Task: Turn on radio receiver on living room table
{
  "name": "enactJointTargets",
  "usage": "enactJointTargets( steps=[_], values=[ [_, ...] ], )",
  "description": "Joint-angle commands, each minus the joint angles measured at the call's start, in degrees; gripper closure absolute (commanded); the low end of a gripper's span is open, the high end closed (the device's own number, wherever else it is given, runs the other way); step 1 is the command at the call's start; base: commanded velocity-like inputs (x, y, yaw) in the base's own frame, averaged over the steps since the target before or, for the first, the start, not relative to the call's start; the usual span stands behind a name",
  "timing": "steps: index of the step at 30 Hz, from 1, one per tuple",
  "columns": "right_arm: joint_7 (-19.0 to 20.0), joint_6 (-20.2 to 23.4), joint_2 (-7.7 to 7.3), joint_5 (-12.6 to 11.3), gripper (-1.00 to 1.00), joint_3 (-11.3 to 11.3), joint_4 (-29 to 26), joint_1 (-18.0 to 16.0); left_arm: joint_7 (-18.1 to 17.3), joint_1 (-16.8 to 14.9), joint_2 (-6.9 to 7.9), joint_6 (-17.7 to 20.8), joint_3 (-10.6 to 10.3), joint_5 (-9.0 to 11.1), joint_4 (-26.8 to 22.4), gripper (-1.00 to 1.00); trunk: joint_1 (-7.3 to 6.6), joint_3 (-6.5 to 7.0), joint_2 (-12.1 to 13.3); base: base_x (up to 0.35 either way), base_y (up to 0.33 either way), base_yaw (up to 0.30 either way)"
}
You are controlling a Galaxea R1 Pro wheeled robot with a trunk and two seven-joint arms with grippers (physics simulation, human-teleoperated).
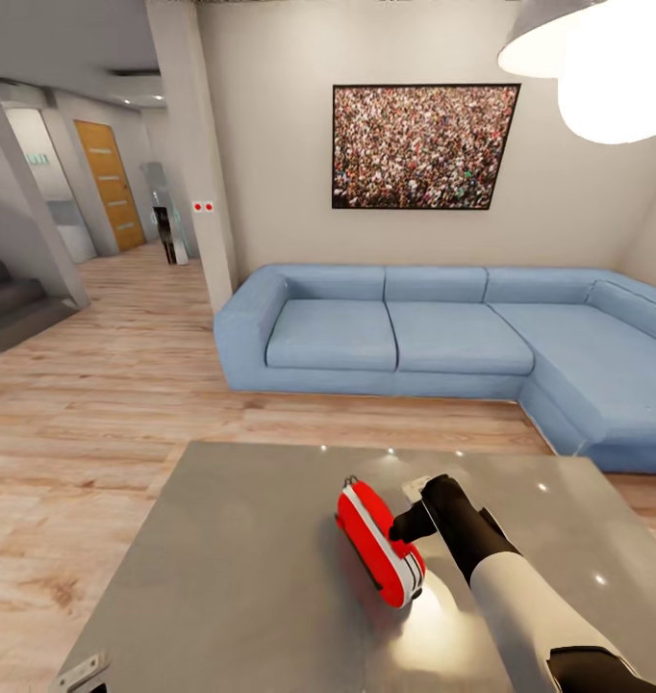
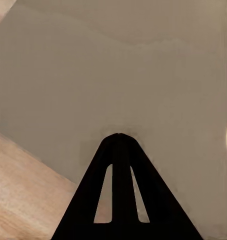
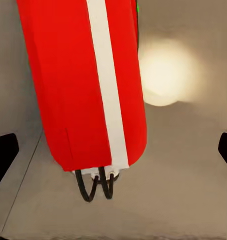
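Radio receiver (image 1: 379,546) lying on the grey worktop (image 1: 222,577), no legible lettering on its red shell; my right tool (image 3: 113,150) spread wide around it, fingers (image 3: 3,155) apart from it; my left tool (image 2: 119,136) closed, empty, above the worktop.

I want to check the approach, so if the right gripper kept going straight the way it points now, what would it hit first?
Most likely the radio. In the right wrist view it sits between the open fingers, dead ahead. In the head view the right gripper is already at its side on the table. Whether a gap remains is unclear.
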Motion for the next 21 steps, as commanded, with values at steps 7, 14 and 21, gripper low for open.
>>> enactJointTargets(
  steps=[7, 14, 21],
  values=[
    [0.0, 0.0, 0.0, 0.0, -1.0, 0.0, 0.0, 0.0, 0.0, 0.0, -0.01, 0.0, 0.0, 0.0, 0.0, 1.0, -1.54, 1.26, 2.8, -0.302, -0.07, 0.0],
    [0.0, 0.0, 0.0, 0.0, -1.0, 0.0, 0.0, 0.0, 0.0, 0.0, -0.01, 0.0, 0.0, 0.0, 0.0, 1.0, -3.08, 2.52, 5.6, -0.322, -0.094, 0.0],
    [-0.1, 0.0, 0.0, 0.0, -1.0, 0.0, 0.0, 0.0, 0.1, 0.0, -0.03, 0.0, 0.0, 0.0, 0.0, 1.0, -4.62, 3.78, 8.4, -0.323, -0.1, 0.0]
  ],
)
